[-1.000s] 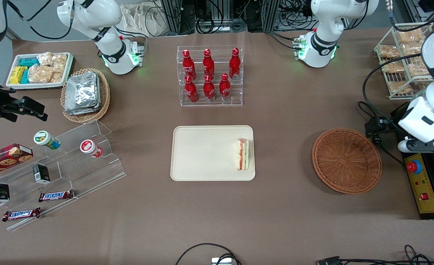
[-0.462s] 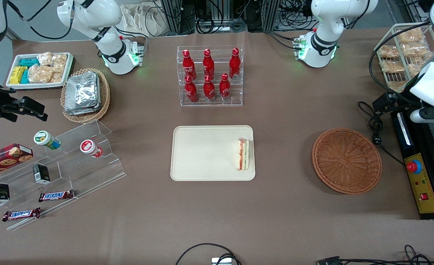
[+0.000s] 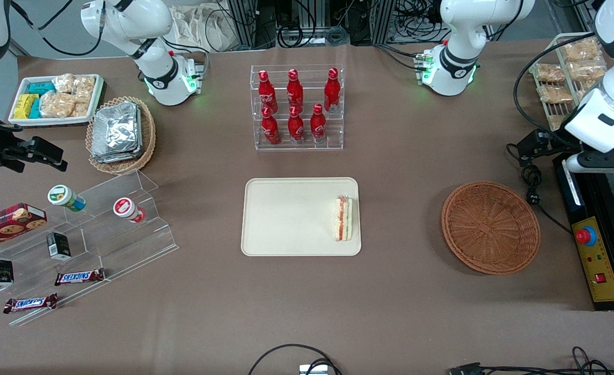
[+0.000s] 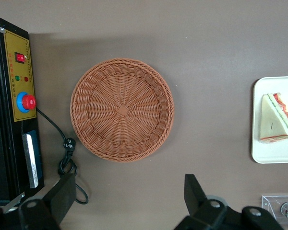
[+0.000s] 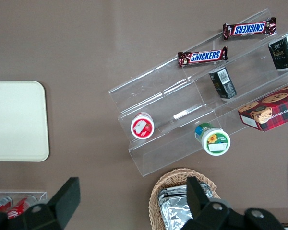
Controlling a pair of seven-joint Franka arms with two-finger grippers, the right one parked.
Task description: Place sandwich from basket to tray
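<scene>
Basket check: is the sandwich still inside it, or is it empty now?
Empty. The basket shows only bare weave; the sandwich lies on the tray. The gripper hangs open above the table, holding nothing.

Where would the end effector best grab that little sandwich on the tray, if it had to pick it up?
Probably from straight above, one finger on each flat bread face. The sandwich stands on edge on the tray, its filling stripe facing up, so the narrow width suits the open end effector, now high up near the basket.
</scene>
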